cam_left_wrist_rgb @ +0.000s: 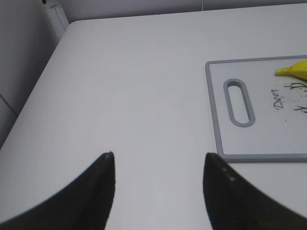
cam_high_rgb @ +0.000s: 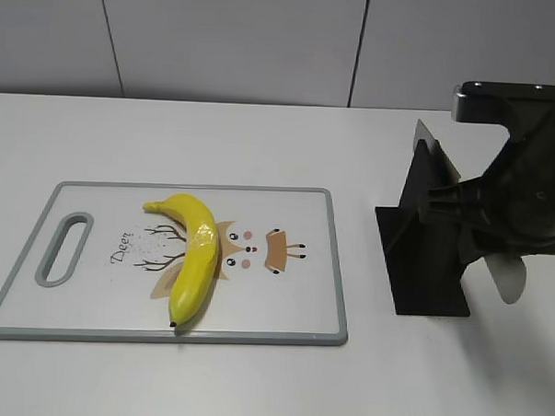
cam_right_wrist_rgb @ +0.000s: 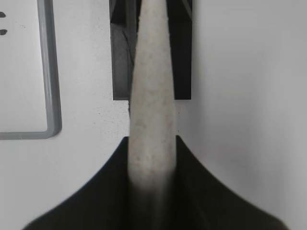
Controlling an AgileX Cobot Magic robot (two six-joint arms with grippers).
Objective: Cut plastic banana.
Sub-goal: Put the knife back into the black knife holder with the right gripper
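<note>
The plastic banana (cam_high_rgb: 197,255) is bright yellow and lies on the white, grey-rimmed cutting board (cam_high_rgb: 301,301), its stem at the far left and its dark tip near the front edge. Its stem also shows in the left wrist view (cam_left_wrist_rgb: 293,70). My right gripper (cam_right_wrist_rgb: 152,140) is shut on the speckled pale handle of a knife (cam_right_wrist_rgb: 151,96), right of the board in the exterior view (cam_high_rgb: 466,205). The knife sits in a black stand (cam_high_rgb: 422,270). My left gripper (cam_left_wrist_rgb: 158,163) is open and empty above bare table, left of the board's handle slot (cam_left_wrist_rgb: 239,102).
The black stand (cam_right_wrist_rgb: 122,57) stands just right of the board's right edge (cam_right_wrist_rgb: 50,86). The white table's left edge and a wall show in the left wrist view (cam_left_wrist_rgb: 29,96). A grey panelled wall runs behind the table.
</note>
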